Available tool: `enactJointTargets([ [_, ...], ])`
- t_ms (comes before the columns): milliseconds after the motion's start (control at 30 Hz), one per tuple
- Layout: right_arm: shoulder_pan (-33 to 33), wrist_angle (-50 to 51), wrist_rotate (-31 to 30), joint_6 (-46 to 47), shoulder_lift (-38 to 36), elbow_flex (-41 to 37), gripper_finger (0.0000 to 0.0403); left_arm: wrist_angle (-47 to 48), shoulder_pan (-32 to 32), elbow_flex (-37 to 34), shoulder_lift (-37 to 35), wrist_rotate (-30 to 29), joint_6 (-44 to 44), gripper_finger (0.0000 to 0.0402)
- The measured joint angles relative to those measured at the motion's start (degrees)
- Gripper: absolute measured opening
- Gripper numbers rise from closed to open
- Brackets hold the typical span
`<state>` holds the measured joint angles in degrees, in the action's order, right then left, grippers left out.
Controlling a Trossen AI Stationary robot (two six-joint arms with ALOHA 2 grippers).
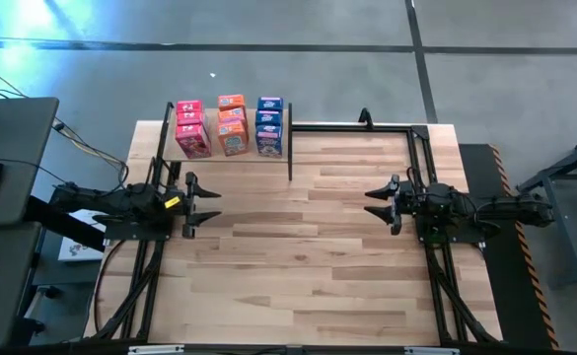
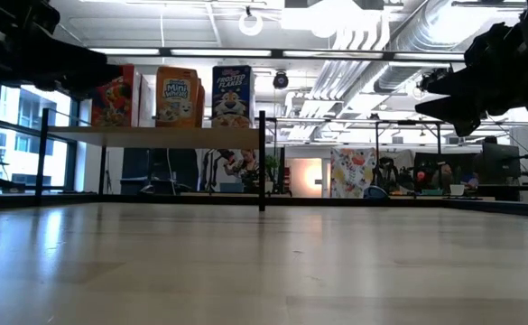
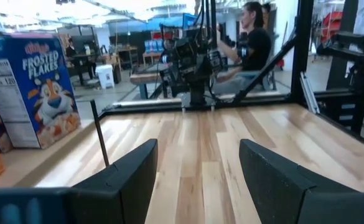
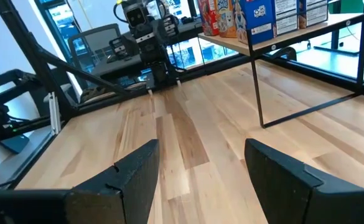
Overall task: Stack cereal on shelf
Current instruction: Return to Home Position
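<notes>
Since all the cereal I could find stood on the shelf, upper left of centre in the high view, I judged the stacking finished. The pink-red boxes, orange boxes and blue boxes made three lines by colour, side by side, and no box showed on the tabletop. My left fingers at middle left and my right fingers at middle right faced each other, well apart. Both were spread and empty, clear of the shelf so nothing could be knocked.

From the low view, the front boxes stood upright on the raised board at upper left, one of each colour showing. My arms hung dark in the upper corners.

Through the left wrist view, my fingers gaped over bare planks, with one of the blue boxes at the left edge. A person sat beyond the far arm.

Through the right wrist view, my fingers were likewise parted, and the loaded shelf sat at upper right.
</notes>
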<state>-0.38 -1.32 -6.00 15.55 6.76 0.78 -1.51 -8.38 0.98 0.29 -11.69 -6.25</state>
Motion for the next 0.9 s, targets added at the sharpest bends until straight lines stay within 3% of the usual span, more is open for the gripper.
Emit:
enactJointTargets([
  [433,0.00,0.02,0.08,-3.01,0.02,0.00,0.0229,-1.01,0.13,-0.27,0.74,-1.64,-3.81,0.0218],
  [600,0.00,0.04,0.13,-2.59,0.02,0.00,0.0229,-0.97,0.11,-0.27,1.85,-1.69,-10.70,0.0218],
  [900,0.00,0.04,0.17,-2.55,0.02,0.00,0.0229,-1.00,0.11,-0.27,1.80,-1.52,-8.98,0.0218],
])
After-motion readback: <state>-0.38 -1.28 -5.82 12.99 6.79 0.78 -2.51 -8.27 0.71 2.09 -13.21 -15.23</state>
